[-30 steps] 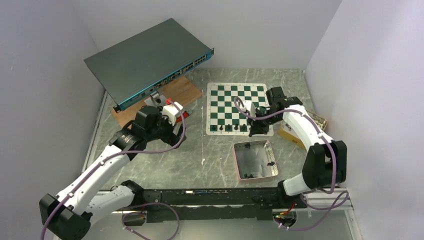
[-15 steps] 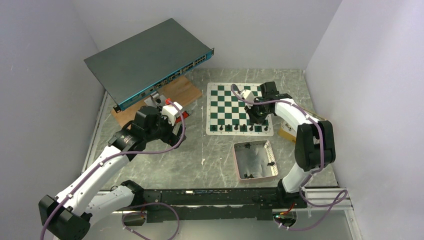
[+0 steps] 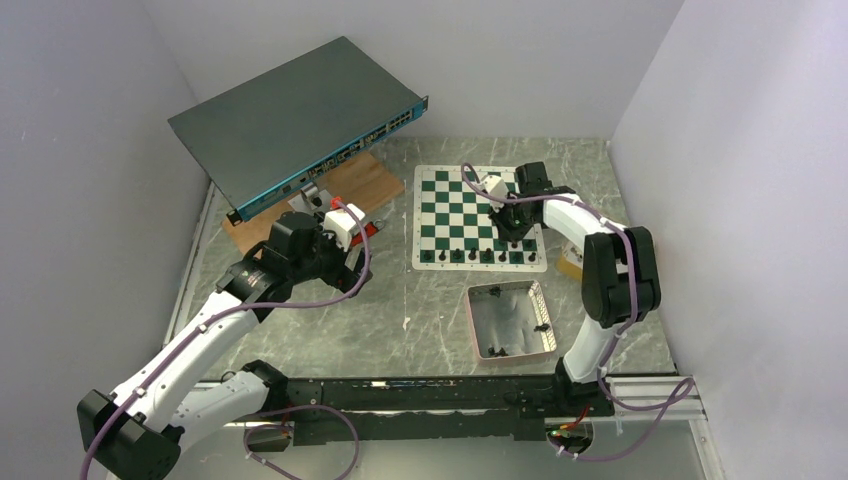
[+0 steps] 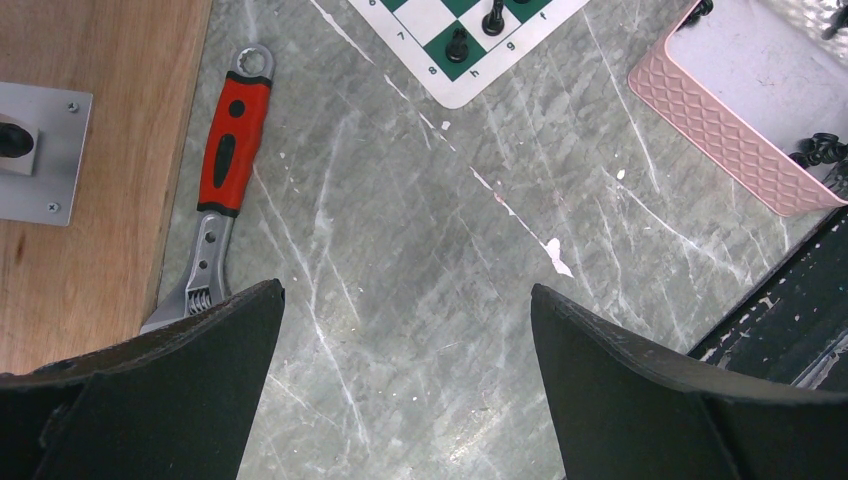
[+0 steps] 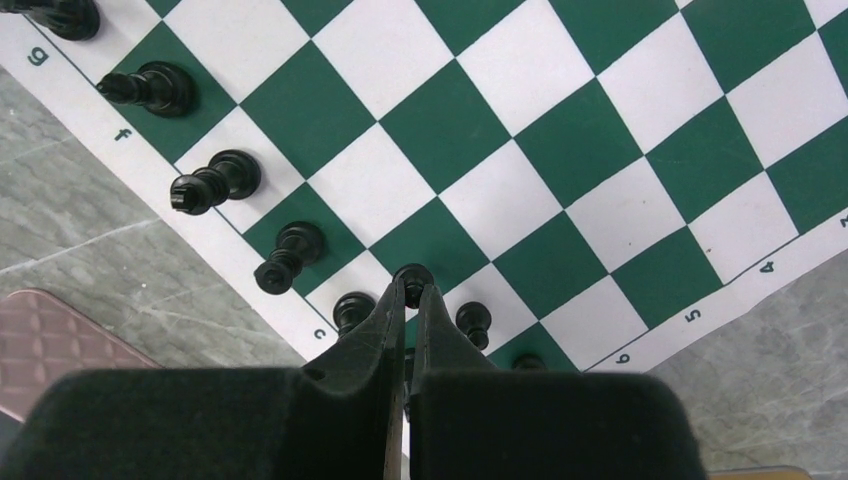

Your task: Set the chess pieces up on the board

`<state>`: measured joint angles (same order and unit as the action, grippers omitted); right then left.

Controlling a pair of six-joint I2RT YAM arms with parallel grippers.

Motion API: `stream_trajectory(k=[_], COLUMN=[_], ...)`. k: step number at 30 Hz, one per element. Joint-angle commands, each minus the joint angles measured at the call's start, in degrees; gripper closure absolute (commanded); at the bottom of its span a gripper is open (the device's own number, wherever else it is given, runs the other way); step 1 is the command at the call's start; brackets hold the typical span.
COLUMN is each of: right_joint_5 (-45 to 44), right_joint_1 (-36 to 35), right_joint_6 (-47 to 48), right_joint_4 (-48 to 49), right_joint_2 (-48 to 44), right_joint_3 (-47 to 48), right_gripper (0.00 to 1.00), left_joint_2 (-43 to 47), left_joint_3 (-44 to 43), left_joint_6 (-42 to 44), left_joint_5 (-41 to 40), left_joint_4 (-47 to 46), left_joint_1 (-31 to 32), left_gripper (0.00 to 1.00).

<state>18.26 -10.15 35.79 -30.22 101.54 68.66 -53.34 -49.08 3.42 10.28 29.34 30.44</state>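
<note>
The board (image 3: 470,200), green and white squares with a white border, lies at the back centre of the table. Several black chess pieces (image 3: 458,256) stand in a row along its near edge. My right gripper (image 5: 411,287) is shut on a small round-topped black piece (image 5: 411,272) over the board's near right corner, just behind that row. Other pieces (image 5: 215,184) stand close on both sides of it. In the top view the right gripper (image 3: 510,232) hangs over that corner. My left gripper (image 4: 405,300) is open over bare table, left of the board, with nothing between its fingers.
A pink-rimmed metal tray (image 3: 478,325) with a few black pieces (image 4: 820,150) sits in front of the board. A red-handled wrench (image 4: 232,140) lies beside a wooden block (image 3: 362,180). A tilted network switch (image 3: 300,120) stands at the back left. A cardboard box (image 3: 573,264) lies right of the board.
My right gripper moved from the board's near right edge a little farther back over the board, staying shut. The left arm has not moved.
</note>
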Motion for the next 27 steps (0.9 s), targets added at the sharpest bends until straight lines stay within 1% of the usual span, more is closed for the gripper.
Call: stream_trajectory(k=[1, 27], right_joint_5=[-0.9, -1.4], right_joint_1=[0.2, 0.3], right_joint_6=[-1.4, -2.3], right_joint_4=[2.1, 2.7], right_joint_2=[0.9, 4.2], right_joint_3=[2.4, 3.0], right_gripper=[1.00, 1.00], left_joint_2=[1.2, 1.1], left_joint_3=[-0.2, -0.2], left_joint_6=[0.6, 0.7], left_joint_5=[1.2, 1.1], left_joint_4=[-2.2, -2.0], left_joint_1=[-0.3, -0.3], left_gripper=[0.01, 0.01])
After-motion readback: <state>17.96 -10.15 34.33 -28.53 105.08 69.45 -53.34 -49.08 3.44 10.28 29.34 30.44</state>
